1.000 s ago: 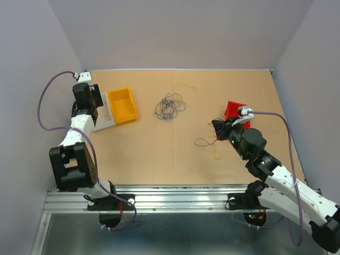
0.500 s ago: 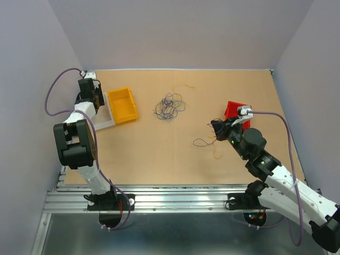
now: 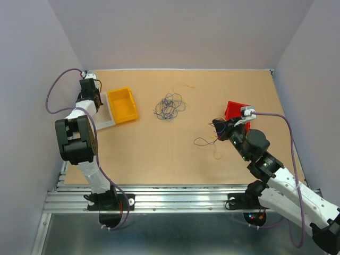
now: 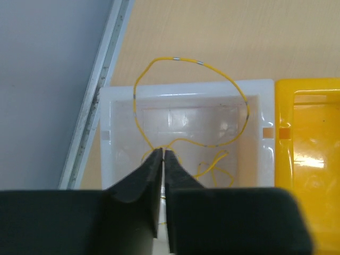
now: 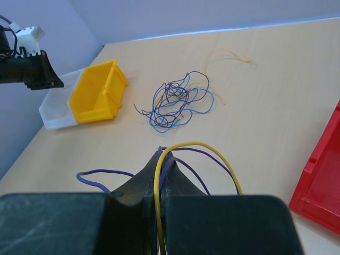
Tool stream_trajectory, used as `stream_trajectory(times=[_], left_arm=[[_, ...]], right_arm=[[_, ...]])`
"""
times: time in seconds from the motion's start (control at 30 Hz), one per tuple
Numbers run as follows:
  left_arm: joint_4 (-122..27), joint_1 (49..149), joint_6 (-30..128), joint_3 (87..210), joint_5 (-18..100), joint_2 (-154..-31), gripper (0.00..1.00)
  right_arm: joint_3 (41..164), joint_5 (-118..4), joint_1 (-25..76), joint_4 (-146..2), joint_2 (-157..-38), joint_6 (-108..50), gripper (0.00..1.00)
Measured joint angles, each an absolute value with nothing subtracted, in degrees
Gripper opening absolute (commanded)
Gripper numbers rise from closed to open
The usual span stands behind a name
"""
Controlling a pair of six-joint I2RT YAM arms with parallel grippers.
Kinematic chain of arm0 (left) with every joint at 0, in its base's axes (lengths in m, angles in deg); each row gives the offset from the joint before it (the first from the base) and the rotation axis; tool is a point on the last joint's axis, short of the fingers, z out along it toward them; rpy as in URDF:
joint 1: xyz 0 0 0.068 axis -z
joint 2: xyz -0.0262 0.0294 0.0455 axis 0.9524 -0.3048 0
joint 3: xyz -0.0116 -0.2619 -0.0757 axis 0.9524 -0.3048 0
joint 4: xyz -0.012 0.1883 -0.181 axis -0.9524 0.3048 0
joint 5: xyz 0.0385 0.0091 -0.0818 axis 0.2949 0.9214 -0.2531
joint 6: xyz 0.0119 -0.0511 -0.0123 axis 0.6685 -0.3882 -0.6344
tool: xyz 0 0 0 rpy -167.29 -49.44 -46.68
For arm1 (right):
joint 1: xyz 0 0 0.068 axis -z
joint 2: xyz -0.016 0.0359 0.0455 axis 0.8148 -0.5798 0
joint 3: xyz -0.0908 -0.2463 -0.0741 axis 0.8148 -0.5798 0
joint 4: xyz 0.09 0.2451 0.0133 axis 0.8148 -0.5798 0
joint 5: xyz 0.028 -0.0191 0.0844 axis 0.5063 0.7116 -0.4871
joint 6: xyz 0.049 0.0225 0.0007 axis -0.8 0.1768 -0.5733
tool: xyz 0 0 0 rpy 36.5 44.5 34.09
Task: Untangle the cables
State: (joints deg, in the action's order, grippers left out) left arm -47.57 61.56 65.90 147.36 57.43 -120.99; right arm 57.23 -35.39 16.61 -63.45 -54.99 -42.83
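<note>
The cables (image 3: 170,106) are a loose bunch of thin blue and dark purple loops mid-table, also in the right wrist view (image 5: 178,101). My right gripper (image 3: 219,127) (image 5: 162,154) is shut on a yellow wire (image 5: 212,151) and purple wires (image 5: 101,175) pulled out of the bunch; their ends trail onto the table. My left gripper (image 3: 89,98) (image 4: 162,152) hovers over the white bin (image 4: 186,87) with its jaws almost touching. A yellow wire (image 4: 175,59) loops up over the bin's far rim from those tips; whether it is pinched is unclear.
A yellow bin (image 3: 122,104) (image 5: 95,95) stands right of the white bin (image 3: 109,121). A red bin (image 3: 234,110) (image 5: 319,180) sits just beyond my right gripper. One tan strand (image 3: 186,85) (image 5: 228,53) lies alone at the back. Grey walls close three sides.
The left arm has lowered its gripper over the white bin, and its jaws have closed down. The right gripper has barely shifted with its wires.
</note>
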Motion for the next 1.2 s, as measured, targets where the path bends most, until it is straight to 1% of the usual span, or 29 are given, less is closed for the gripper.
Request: stream_trajectory(times=[0.53, 0.6, 0.8, 1.1, 1.17, 1.2], left_arm=[[-47.1, 61.6, 67.6, 147.5, 58.1, -121.8, 0.0], [-46.6, 61.7, 67.9, 147.9, 57.8, -122.8, 0.0], [-43.0, 62.0, 68.6, 151.3, 56.1, -131.0, 0.0], [-42.3, 62.6, 69.1, 152.2, 55.2, -131.6, 0.0], [-42.4, 62.5, 69.1, 151.5, 55.1, -130.9, 0.02], [-42.5, 62.5, 69.1, 150.6, 55.1, -130.0, 0.06]], right_arm=[[57.2, -35.4, 16.6, -63.5, -54.5, -42.8, 0.01], [57.2, -35.4, 16.6, -63.5, -54.5, -42.8, 0.01], [57.2, -35.4, 16.6, -63.5, -54.5, -42.7, 0.01], [57.2, -35.3, 16.6, -63.5, -54.4, -42.6, 0.01], [57.2, -35.3, 16.6, -63.5, -54.4, -42.6, 0.01], [57.2, -35.3, 16.6, -63.5, -54.5, -42.6, 0.01]])
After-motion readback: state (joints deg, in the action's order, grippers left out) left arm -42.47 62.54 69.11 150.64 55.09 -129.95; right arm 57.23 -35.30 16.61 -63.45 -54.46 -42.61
